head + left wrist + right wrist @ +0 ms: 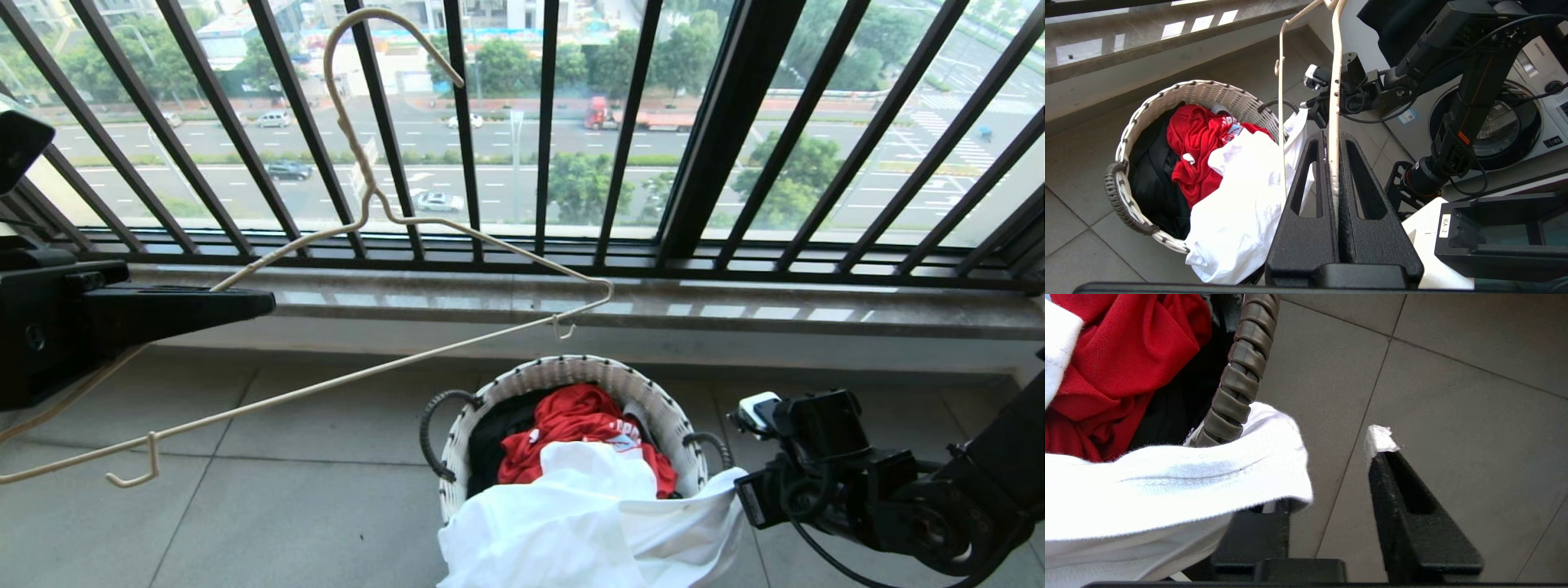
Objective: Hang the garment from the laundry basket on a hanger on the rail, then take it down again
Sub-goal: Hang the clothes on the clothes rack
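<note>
My left tool point(1334, 163) is clamped on the thin cream-white wire hanger point(457, 233), holding it tilted in the air on the left, in front of the black window railing point(718, 131). The white T-shirt point(571, 523) spills over the near rim of the small round white woven basket point(563, 376) on the grey tiled floor point(310, 498), above a red garment point(580, 425). My right tool point(1339, 486) sits at the basket's right side by the dark loop handle point(1237, 379), jaws apart, one finger hidden under the shirt's hem.

I log: white garment point(571, 523); white woven laundry basket point(563, 376), dark flecks, dark handles; cream hanger point(424, 229); red shirt point(580, 433) at its twelve o'clock; black grippers.
</note>
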